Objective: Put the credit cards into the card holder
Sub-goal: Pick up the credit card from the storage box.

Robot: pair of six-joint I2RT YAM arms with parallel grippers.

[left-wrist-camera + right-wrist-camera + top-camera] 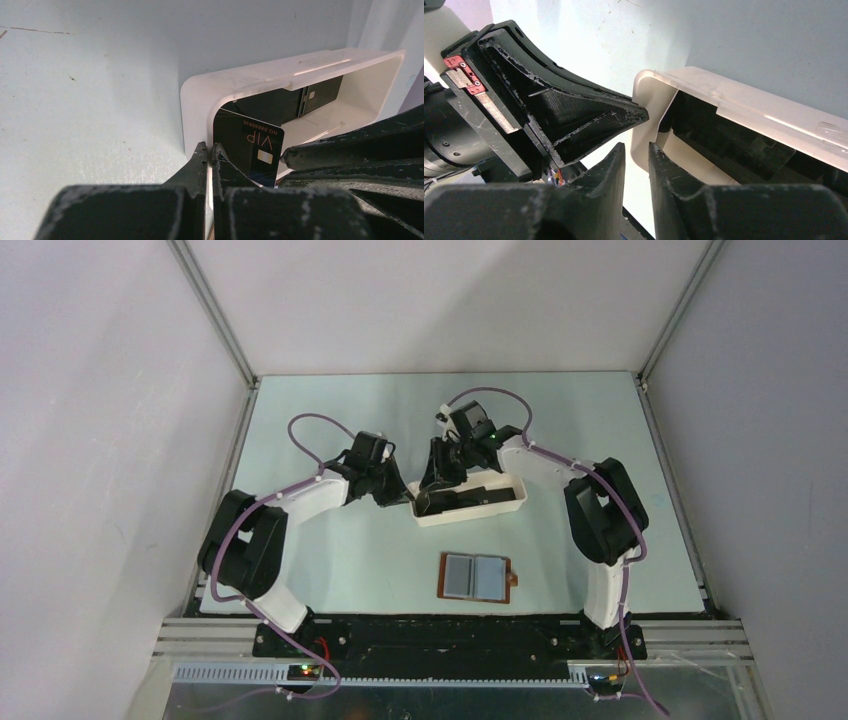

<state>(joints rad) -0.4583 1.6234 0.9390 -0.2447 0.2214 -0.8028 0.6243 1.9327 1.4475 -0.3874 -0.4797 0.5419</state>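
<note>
The left arm (300, 502) and right arm (545, 462) are built of white links and black joints, with lilac cables (310, 425) looped along them. Black fingers (574, 115) are scuffed pale at the edges; a red screwed plate (461, 70) is fixed on the left hand (643, 114).

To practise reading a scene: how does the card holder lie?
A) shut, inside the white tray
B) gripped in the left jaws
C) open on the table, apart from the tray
C: the top view shows the card holder spread open on the table, grey pockets up, clear of the white tray.
</note>
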